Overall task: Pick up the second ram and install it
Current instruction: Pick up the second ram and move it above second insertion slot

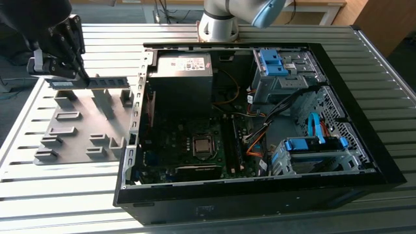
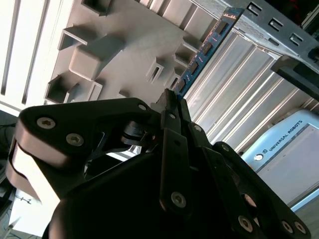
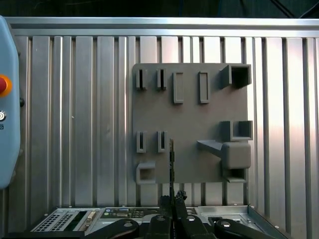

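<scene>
In the exterior view my gripper (image 1: 65, 80) hangs at the view's far left, above the grey holder tray (image 1: 78, 131). It is shut on the middle of the second ram (image 1: 97, 83), a thin dark stick that points toward the open computer case (image 1: 260, 122). The second wrist view shows the ram (image 2: 202, 52) as a blue-green board running out from the closed fingertips (image 2: 168, 99). The first wrist view shows it edge-on (image 3: 172, 162), over the tray (image 3: 194, 124). The long black motherboard slots (image 1: 232, 146) lie inside the case, to the exterior view's right of the gripper.
The case wall (image 1: 135, 117) stands between the tray and the motherboard. The power supply (image 1: 182, 73), drive cages (image 1: 312, 156) and cables crowd the case. The arm's base (image 1: 217, 22) is behind it. A light-blue pendant (image 3: 7, 99) lies on the ribbed metal table (image 3: 75, 124).
</scene>
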{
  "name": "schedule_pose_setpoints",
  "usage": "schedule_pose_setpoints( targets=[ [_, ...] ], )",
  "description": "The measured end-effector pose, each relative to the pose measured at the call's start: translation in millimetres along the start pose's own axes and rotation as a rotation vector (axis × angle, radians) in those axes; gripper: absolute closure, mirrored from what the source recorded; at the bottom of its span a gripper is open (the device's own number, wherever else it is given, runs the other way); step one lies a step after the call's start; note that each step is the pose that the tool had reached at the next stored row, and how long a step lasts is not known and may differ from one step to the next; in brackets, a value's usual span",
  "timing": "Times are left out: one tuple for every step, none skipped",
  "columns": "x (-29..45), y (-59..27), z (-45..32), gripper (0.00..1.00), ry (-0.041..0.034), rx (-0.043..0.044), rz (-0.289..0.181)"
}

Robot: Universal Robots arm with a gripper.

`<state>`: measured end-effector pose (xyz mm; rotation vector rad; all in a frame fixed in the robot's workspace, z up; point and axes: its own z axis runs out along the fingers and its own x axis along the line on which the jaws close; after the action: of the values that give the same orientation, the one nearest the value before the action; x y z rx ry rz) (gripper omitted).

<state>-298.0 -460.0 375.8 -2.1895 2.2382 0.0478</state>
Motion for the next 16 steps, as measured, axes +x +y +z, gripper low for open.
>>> schedule_pose_setpoints(
  targets=[
    [0.0, -2.2, 0.0, 0.86, -0.0001, 0.0001, 0.000],
    [-0.1, -4.4, -0.1, 0.86, 0.0000, 0.0000, 0.000],
    [-0.1, -6.5, -0.1, 0.86, -0.0001, 0.0001, 0.000],
    [-0.2, -8.7, -0.1, 0.86, -0.0001, 0.0001, 0.000],
    [-0.2, -10.8, -0.1, 0.86, -0.0001, 0.0001, 0.000],
    [-0.3, -13.0, -0.1, 0.86, -0.0001, 0.0001, 0.000],
    [-0.3, -15.2, -0.2, 0.86, 0.0000, 0.0000, 0.000],
    [-0.4, -17.4, -0.2, 0.86, 0.0000, 0.0000, 0.000],
    [-0.4, -19.9, -0.3, 0.86, 0.0000, 0.0000, 0.000],
    [-0.5, -22.1, -0.3, 0.86, -0.0001, 0.0000, 0.000],
    [-0.5, -24.4, -0.3, 0.86, 0.0000, 0.0000, 0.000],
    [-0.6, -26.7, -0.4, 0.86, 0.0000, 0.0000, 0.000],
    [-0.6, -29.0, -0.4, 0.86, 0.0000, 0.0000, 0.000],
    [-0.7, -31.1, -0.4, 0.86, -0.0001, 0.0001, 0.000],
    [-0.7, -33.5, -0.4, 0.86, -0.0001, 0.0001, 0.000],
    [-0.8, -35.7, -0.5, 0.86, 0.0000, 0.0000, 0.000]
  ],
)
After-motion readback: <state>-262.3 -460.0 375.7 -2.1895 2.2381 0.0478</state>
